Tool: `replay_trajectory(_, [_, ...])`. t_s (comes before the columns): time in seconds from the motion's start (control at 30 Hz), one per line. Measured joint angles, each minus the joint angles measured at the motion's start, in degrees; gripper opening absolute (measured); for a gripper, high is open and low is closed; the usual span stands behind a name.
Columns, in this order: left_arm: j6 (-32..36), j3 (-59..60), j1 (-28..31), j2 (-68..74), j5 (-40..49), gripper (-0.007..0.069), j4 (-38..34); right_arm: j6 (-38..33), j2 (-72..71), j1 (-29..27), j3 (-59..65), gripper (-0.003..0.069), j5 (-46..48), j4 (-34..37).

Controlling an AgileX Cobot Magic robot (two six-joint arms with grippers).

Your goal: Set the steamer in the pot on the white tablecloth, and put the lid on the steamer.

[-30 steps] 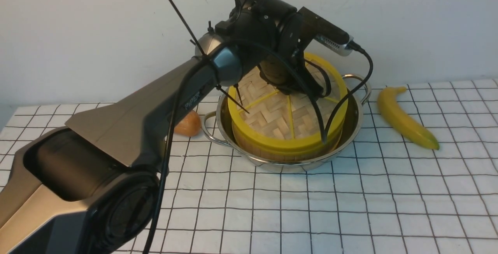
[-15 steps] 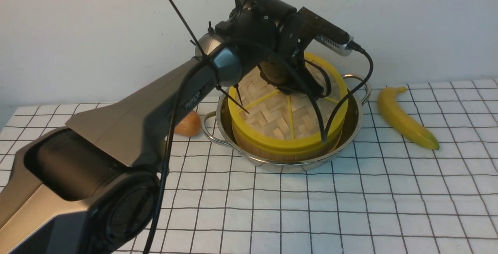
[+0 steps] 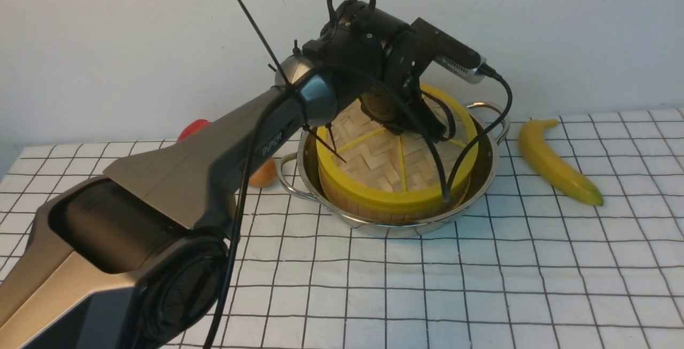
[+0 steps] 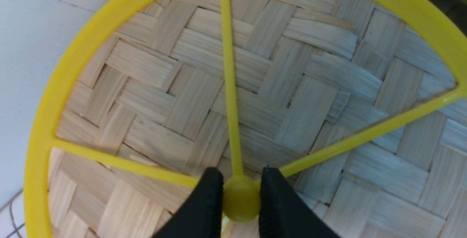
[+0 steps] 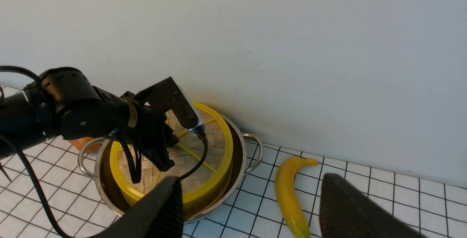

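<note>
The lid (image 3: 385,164), a woven bamboo disc with a yellow rim and spokes, lies on top of the steamer (image 3: 374,211). Only the steamer's pale wooden wall shows below the rim. The steamer stands inside the shiny pot (image 3: 483,172) on the white tablecloth (image 3: 481,285). My left gripper (image 4: 240,174) reaches down over the lid's middle and is shut on the yellow hub (image 4: 240,199); its black fingers (image 4: 209,201) press on both sides of it. My right gripper (image 5: 250,181) hangs open and empty, well back from the pot, high up.
A yellow banana (image 3: 556,164) lies on the cloth right of the pot. A brown potato (image 3: 263,173) sits by the pot's left handle, and something red (image 3: 193,127) peeks out behind my left arm. A pale wall runs close behind the pot.
My left arm has shifted slightly to the right, and the lid's far edge has come down a little onto the steamer. The grip on the hub is the same. The red thing now shows.
</note>
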Motion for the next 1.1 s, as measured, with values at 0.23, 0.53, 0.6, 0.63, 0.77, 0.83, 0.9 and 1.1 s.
replay_trajectory(0.23, [0.0,0.0,0.0,0.0,0.0,0.0117,0.0,0.0,0.0,0.0,0.0,0.0491,0.0,0.0])
replay_trajectory(0.53, [0.1,0.0,0.1,-2.4,0.0,0.0398,3.7,0.0,0.0,0.0,0.0,0.0491,0.0,0.0])
replay_trajectory(0.6, [0.1,0.0,0.1,-3.7,0.0,0.0434,4.1,0.0,0.0,0.0,0.0,0.0491,0.0,0.0])
replay_trajectory(0.63, [0.1,0.0,0.1,-6.1,0.0,0.0477,4.3,0.0,0.0,0.0,0.0,0.0491,0.0,0.0])
replay_trajectory(0.77, [-0.3,0.0,0.1,-12.5,1.1,0.0528,4.5,0.0,0.0,0.0,0.0,0.0491,0.0,0.1])
replay_trajectory(0.83, [-0.4,-0.1,0.1,-17.8,4.9,0.0484,4.1,-0.5,0.0,0.0,0.0,0.0491,0.0,-0.5])
replay_trajectory(0.9, [0.1,-0.1,0.1,-21.5,8.7,0.0381,4.1,-1.1,0.0,0.0,0.0,0.0491,0.0,-1.6])
replay_trajectory(1.1, [4.4,-0.1,0.1,-34.0,14.6,0.0001,6.1,-1.7,-0.7,0.0,0.5,0.0412,-0.1,-6.4])
